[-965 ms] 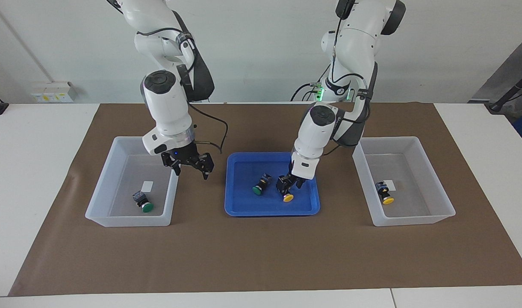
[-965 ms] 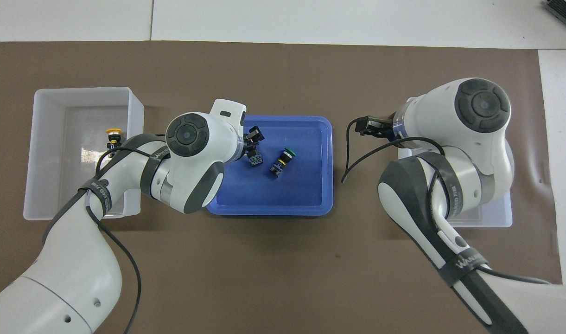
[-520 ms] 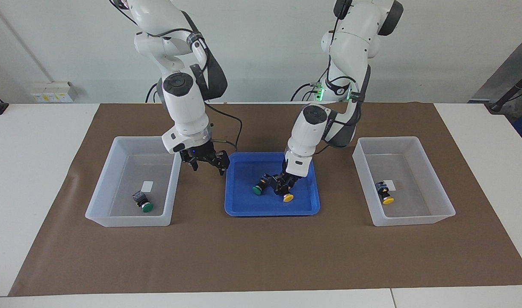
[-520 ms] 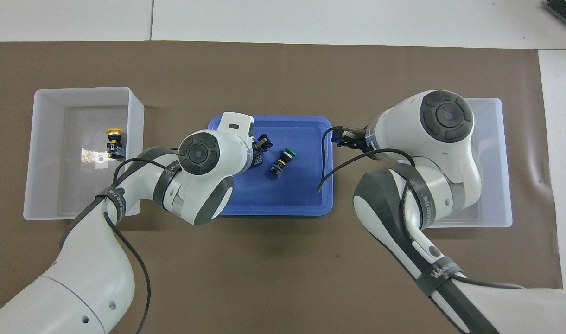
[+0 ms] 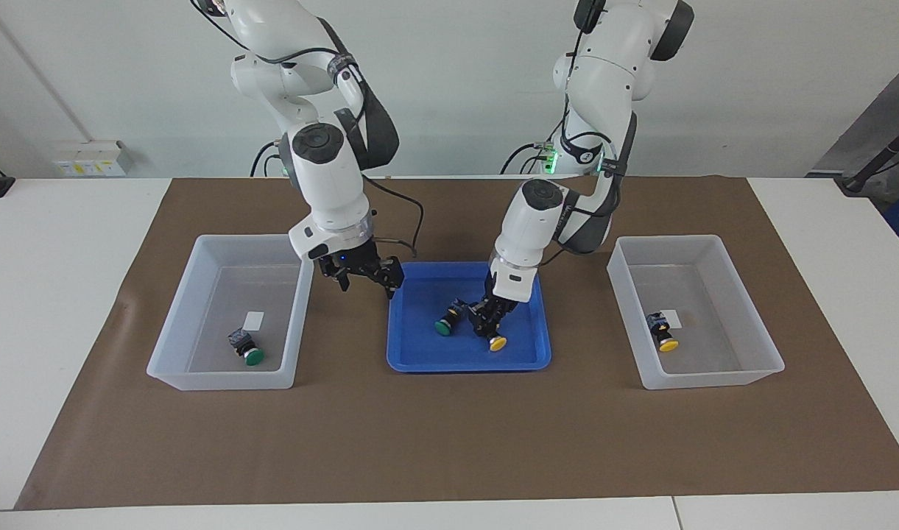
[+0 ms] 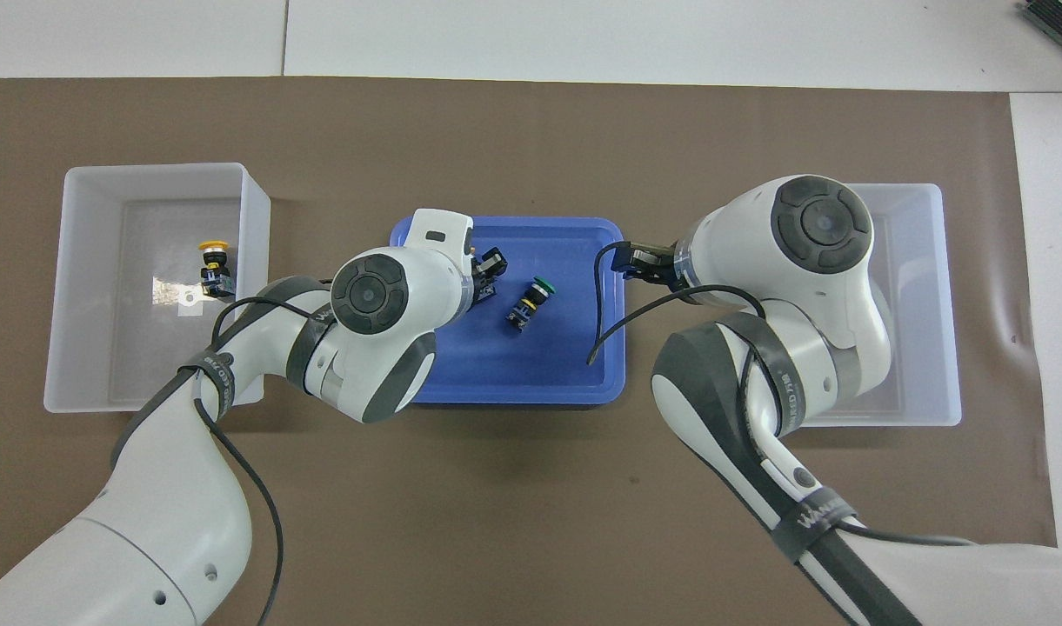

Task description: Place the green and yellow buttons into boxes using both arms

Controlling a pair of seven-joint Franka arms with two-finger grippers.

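Left gripper [image 5: 489, 322]: down low inside the blue tray [image 5: 420, 359], its fingers pinched around the dark body of a yellow button [image 5: 496, 341]. The yellow cap sticks out just past the fingertips.
Right gripper [image 5: 364, 278]: up in the air over the tray's edge at the right arm's end, fingers spread wide and holding nothing.
Green button in tray [image 5: 447, 320]: lies on its side just beside the left gripper, toward the right gripper. It is not touching the fingers.
Blue tray: sits in the middle of the brown mat [image 5: 449, 442] on the surface, under both grippers.
Box by right arm [image 5: 199, 372]: well apart from the right gripper, toward the right arm's end of the surface. One green button [image 5: 247, 347] lies in it, near a small white label [image 5: 254, 319].
Box by left arm [image 5: 751, 368]: well apart from the left gripper, toward the left arm's end. One yellow button [image 5: 663, 333] lies in it, beside its white label [image 5: 672, 317].
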